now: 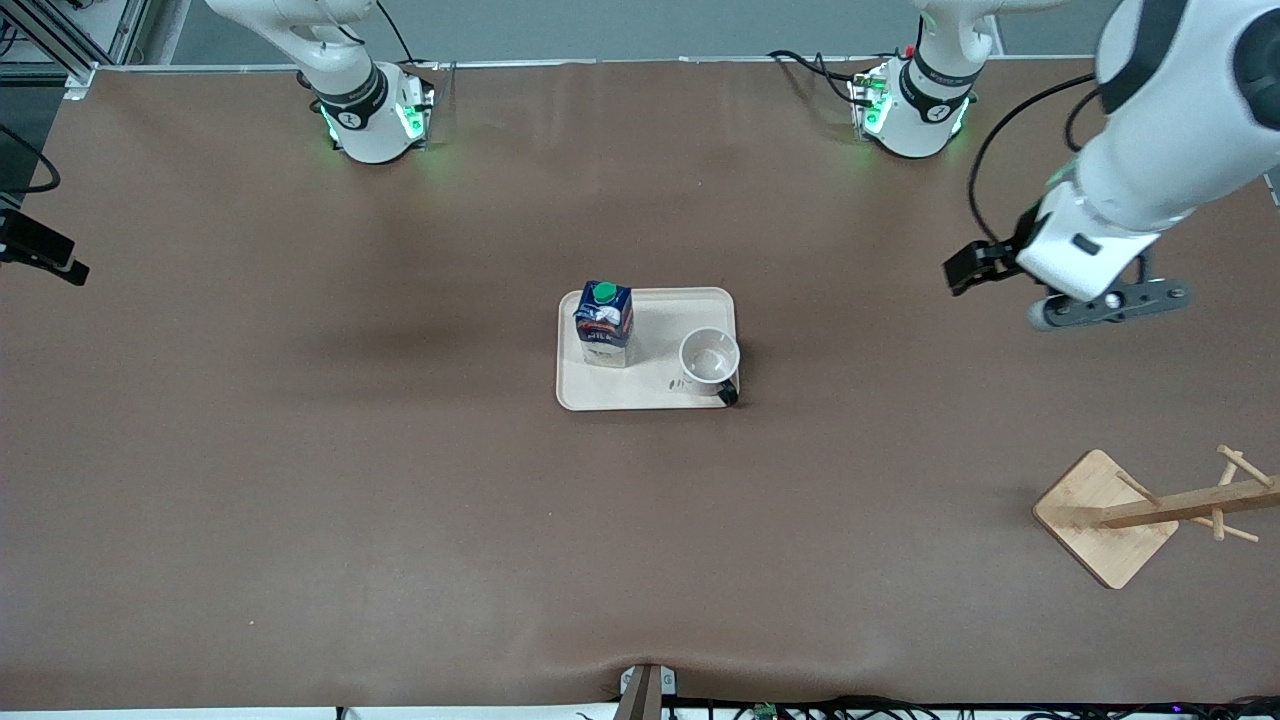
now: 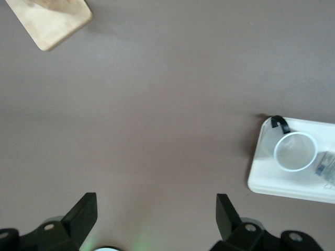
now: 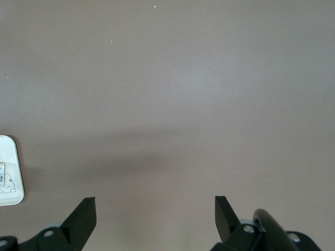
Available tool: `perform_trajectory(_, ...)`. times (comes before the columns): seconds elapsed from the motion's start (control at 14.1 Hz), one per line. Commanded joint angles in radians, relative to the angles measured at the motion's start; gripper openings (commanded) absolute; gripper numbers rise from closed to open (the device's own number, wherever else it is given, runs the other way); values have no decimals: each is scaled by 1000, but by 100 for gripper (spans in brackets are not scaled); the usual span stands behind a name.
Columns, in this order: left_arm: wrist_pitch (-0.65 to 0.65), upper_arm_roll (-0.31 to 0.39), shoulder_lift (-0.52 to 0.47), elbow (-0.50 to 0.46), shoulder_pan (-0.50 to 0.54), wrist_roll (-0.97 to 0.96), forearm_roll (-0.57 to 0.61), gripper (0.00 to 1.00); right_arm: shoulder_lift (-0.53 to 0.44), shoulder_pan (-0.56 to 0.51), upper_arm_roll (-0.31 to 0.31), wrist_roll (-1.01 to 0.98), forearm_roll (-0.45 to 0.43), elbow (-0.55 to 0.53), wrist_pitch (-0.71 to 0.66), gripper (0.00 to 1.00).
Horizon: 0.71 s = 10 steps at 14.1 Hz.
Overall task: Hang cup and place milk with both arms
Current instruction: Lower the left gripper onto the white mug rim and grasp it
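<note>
The white cup (image 1: 710, 358) with its black handle stands upright on a cream tray (image 1: 650, 395) at the table's middle. The dark blue milk (image 1: 605, 322) with a green cap stands on the same tray, toward the right arm's end. My left gripper (image 1: 975, 268) hangs open and empty over bare table toward the left arm's end. In the left wrist view (image 2: 157, 200) the cup (image 2: 296, 151) and tray (image 2: 272, 183) show off to one side. My right gripper (image 3: 155, 201) is open and empty over bare table; the tray's edge (image 3: 10, 178) shows in its view.
A wooden cup rack (image 1: 1150, 510) with pegs stands on a square base, nearer the front camera toward the left arm's end; its base (image 2: 49, 21) shows in the left wrist view. Brown table surface lies all around the tray.
</note>
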Motion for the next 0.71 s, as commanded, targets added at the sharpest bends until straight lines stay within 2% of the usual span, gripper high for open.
perform_trajectory(0.0,71,-46,15,-49,-2,-97,-12,100,1,-20,12,1,16,6,-7,100)
perform_trajectory(0.14,134,-66,76,-53,-36,-244,-4,100,1,-20,12,1,16,6,-7,100)
perform_trajectory(0.35,225,-66,159,-60,-100,-345,1,100,1,-18,12,1,16,8,-7,100)
perform_trajectory(0.5,312,-66,175,-112,-137,-420,2,100,2,-18,12,1,17,9,-7,100)
perform_trajectory(0.64,444,-66,194,-207,-156,-456,2,100,2,-12,13,-4,19,12,-6,100)
